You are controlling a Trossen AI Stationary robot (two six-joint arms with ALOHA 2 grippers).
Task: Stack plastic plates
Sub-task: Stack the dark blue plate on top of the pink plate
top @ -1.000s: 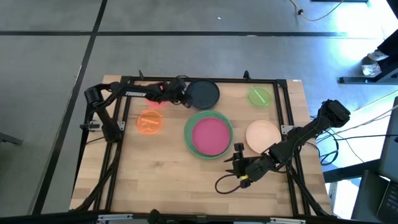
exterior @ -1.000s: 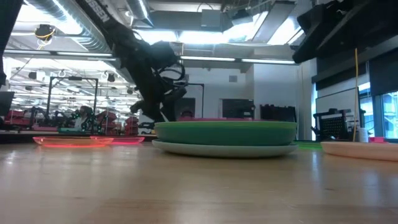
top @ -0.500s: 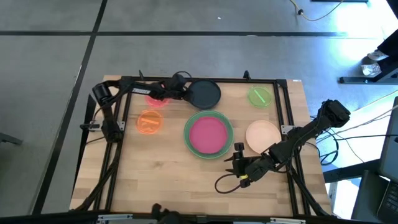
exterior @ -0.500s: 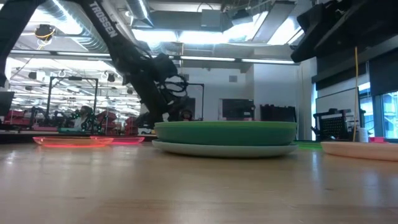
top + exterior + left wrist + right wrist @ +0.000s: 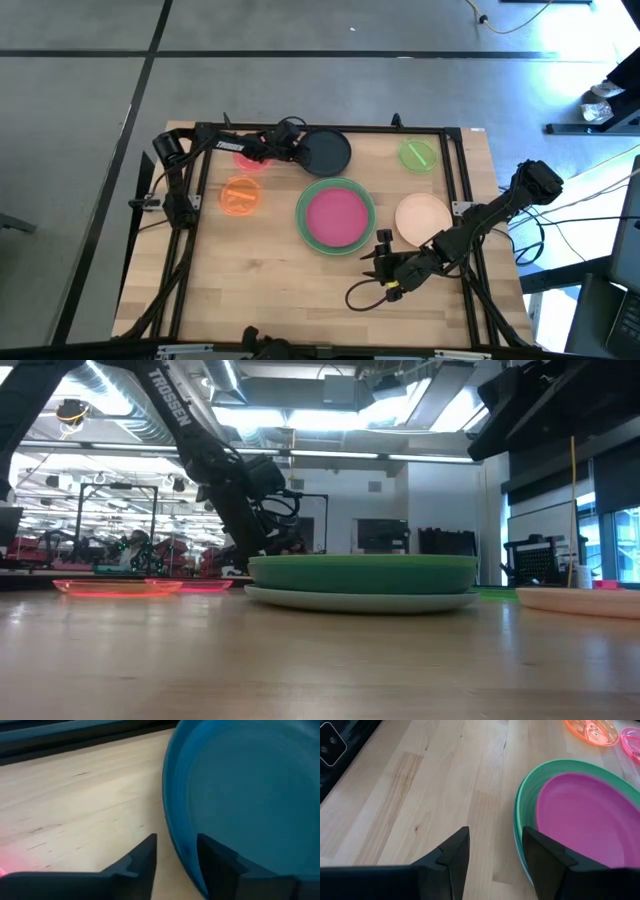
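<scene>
A stack stands mid-table: a magenta plate in a green plate on a pale plate. A dark plate, blue in the left wrist view, lies flat near the far edge. My left gripper is open at the dark plate's left rim, one finger over its inside, one over the table. My right gripper is open, raised well above the table beside the stack's near right edge.
A small orange plate and a small red plate lie at the left, the red one partly under my left arm. A small green plate lies far right, a peach plate right of the stack. A dark frame rims the table.
My left arm has lowered its gripper to the dark plate's left rim. The plates lie where they were.
</scene>
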